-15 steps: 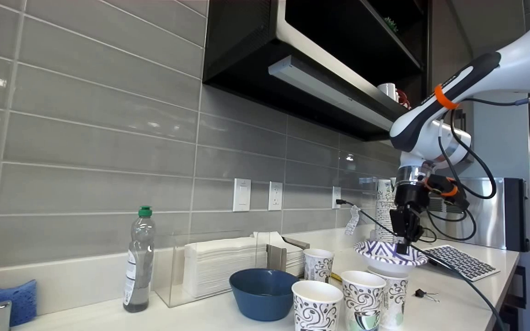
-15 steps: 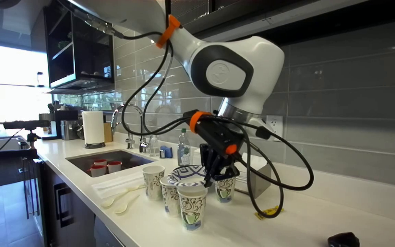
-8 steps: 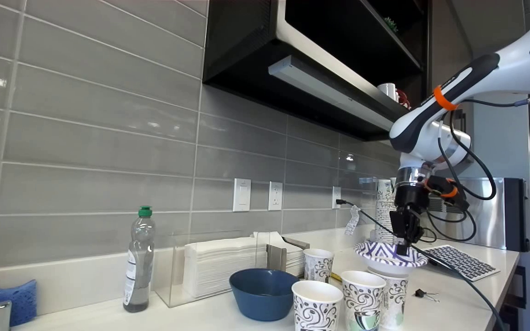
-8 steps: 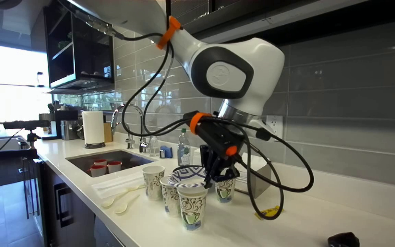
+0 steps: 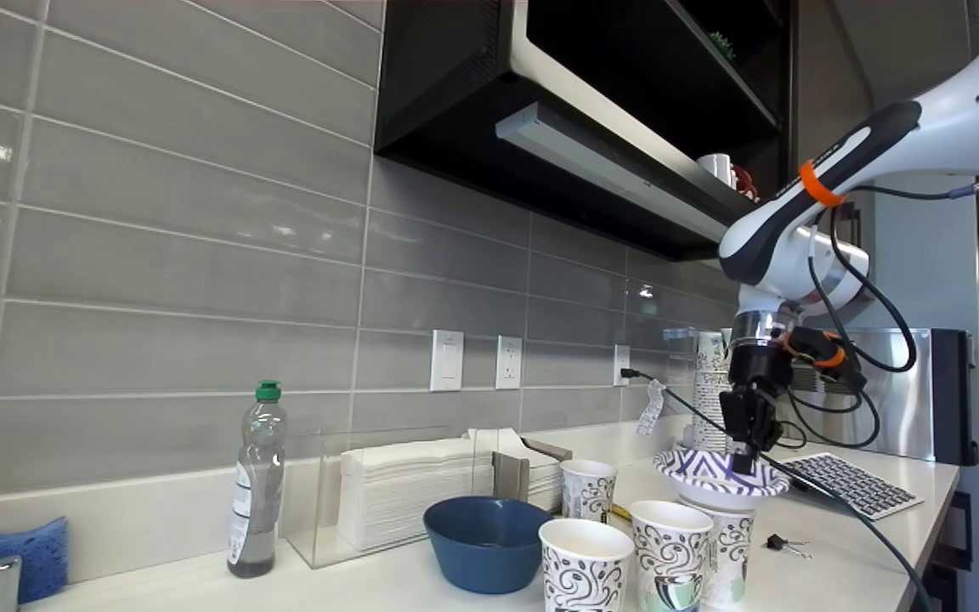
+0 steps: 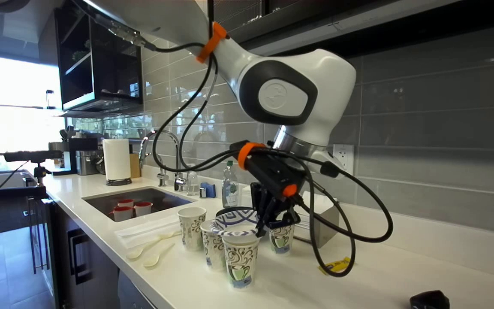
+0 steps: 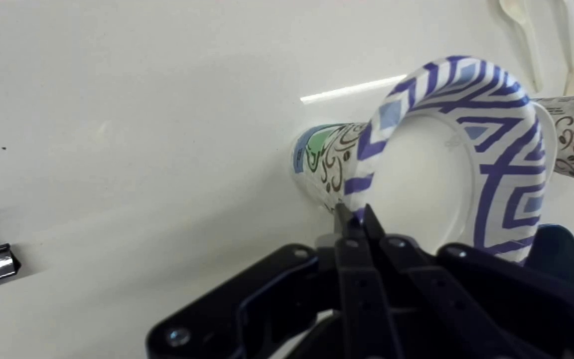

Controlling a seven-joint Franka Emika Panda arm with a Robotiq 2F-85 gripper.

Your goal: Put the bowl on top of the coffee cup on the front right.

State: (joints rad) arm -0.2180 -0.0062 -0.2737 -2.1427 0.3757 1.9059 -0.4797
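Bowl (image 7: 426, 164): all three views show jaws pinching its rim.

Mugs (image 6: 122, 213) in a sink (image 6: 165, 201), a paper-towel roll (image 6: 116, 161), dish-soap bottle (image 5: 257, 484), sponge (image 5: 26, 546) and tiled backsplash (image 5: 200, 263) mark a kitchen.

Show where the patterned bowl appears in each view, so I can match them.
In an exterior view: patterned bowl, lower right.
In an exterior view: patterned bowl, below centre, slightly left.
In the wrist view: patterned bowl, right of centre.
Shared landmark: the gripper, at the bowl's rim in all three.
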